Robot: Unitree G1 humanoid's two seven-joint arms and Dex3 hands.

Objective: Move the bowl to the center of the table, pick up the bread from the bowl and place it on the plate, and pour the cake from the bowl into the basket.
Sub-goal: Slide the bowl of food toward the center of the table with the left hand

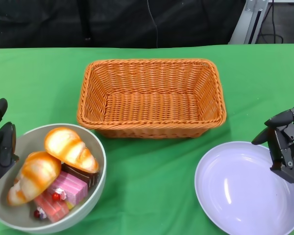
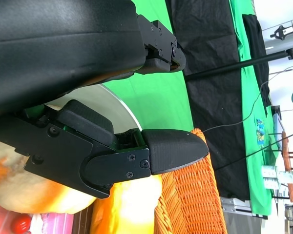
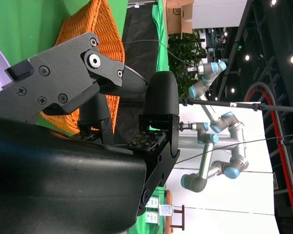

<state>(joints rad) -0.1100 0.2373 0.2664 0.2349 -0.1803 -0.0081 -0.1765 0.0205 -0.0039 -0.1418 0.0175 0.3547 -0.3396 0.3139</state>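
Note:
A grey bowl (image 1: 95,188) sits at the table's near left, holding two golden bread rolls (image 1: 71,148) and pink cake pieces (image 1: 68,188). My left hand (image 1: 1,144) is at the bowl's left rim with its fingers apart and nothing in them; the left wrist view shows a roll (image 2: 19,180) and the bowl's rim (image 2: 119,105) just beyond its fingers (image 2: 173,151). A white plate (image 1: 247,191) lies at the near right. My right hand (image 1: 284,142) hovers over the plate's right edge, fingers closed and empty. The wicker basket (image 1: 152,98) stands in the middle.
Green cloth (image 1: 152,166) covers the table between bowl and plate. A black backdrop hangs behind the table's far edge. The right wrist view shows the basket (image 3: 95,29) past my fingers (image 3: 158,107) and robot arms far off in the room.

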